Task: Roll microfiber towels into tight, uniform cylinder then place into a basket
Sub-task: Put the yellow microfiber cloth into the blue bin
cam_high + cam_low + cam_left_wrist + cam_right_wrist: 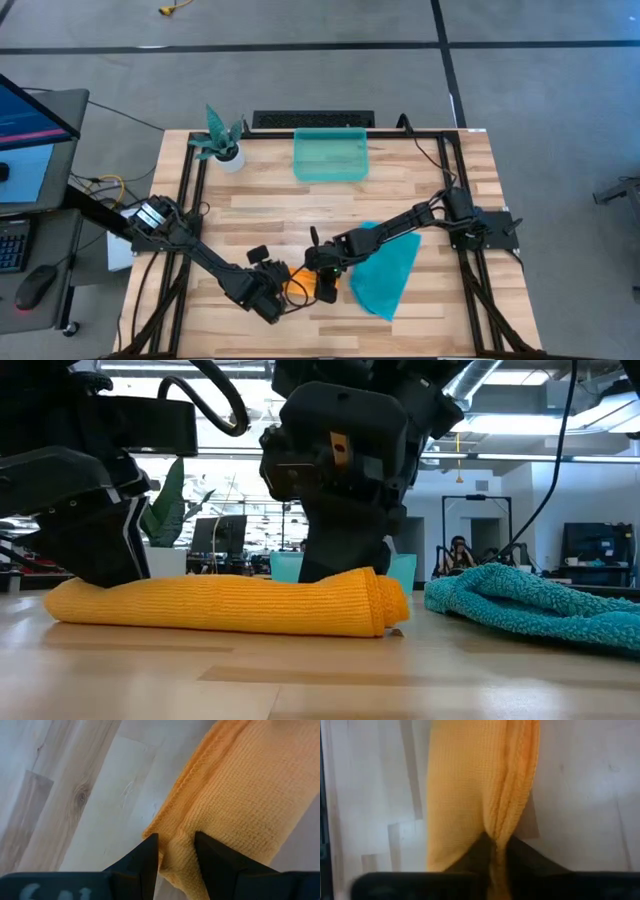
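The orange towel [220,605] lies on the table near its front edge as a long, loosely rolled bundle; its layered end [390,605] shows in the low view. My left gripper [272,298] is part open around one end of it and my right gripper [322,280] is closing on the other. The teal towel [385,272] lies rumpled and flat on the table, right of the orange one, with the right arm passing above it. The teal-green basket [331,155] stands at the table's far edge. My left gripper has a bulge of cloth at the roll's end [176,851] between its two fingers [145,862]. It comes slanting down from the table's left. The roll lies on the table. My right gripper pinches a raised ridge of cloth beside the roll's hemmed edges [496,834], near its other end. The fingers [520,852] slant down from the table's right and lie across the roll. One layer or several, I cannot tell. The roll rests on the table.
A small potted plant [222,142] stands at the far left, beside the basket. Dark frame rails [192,190] run along the table's left and right sides. Bare wood lies between the towels and the basket.
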Robot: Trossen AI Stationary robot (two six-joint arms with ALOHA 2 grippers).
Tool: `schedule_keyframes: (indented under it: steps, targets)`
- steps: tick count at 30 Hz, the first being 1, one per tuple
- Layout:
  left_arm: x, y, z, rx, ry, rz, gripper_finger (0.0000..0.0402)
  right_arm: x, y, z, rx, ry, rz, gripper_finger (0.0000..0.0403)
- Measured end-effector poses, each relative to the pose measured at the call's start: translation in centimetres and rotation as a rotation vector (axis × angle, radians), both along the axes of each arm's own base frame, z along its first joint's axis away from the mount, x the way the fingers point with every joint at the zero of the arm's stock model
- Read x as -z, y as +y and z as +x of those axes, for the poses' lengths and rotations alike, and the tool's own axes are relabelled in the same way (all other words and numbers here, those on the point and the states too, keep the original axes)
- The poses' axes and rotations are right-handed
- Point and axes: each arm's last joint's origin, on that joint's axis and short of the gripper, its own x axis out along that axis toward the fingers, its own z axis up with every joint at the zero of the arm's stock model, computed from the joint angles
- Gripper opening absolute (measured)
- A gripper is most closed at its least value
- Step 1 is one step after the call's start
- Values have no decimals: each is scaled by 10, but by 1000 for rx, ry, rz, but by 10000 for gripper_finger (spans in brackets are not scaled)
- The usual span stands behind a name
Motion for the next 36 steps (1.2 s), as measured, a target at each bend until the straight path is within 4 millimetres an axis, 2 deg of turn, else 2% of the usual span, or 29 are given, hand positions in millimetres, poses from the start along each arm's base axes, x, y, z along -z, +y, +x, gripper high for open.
schedule_keyframes:
  steps: [3, 8, 14, 19, 25, 28, 31, 36]
  targets:
    - [-2, -2, 0, 27, 11, 16, 125, 0, 0, 0, -6, 0, -1, 15]
    - [-9, -9, -4, 54, 38, 43, 125, 0, 1, -1, -11, -2, -5, 27]
    - [-21, -20, -17, 62, 30, 39, 125, 0, 1, -1, -12, 0, -7, 9]
    - [-55, -25, -37, 74, -46, -2, 125, 1, 3, -2, -20, 6, -8, 15]
    - [-105, -14, -70, 87, -164, 14, 125, 1, 7, -4, -29, -2, -30, 8]
    - [-119, -11, -78, 126, -187, 2, 125, 1, 7, -4, -27, -4, -36, 14]
    - [-122, -11, -78, 145, -186, -20, 126, 1, 7, -4, -27, -4, -36, 13]
    - [-112, -15, -73, 175, -127, -2, 143, 1, 8, -4, -28, -5, -37, 9]
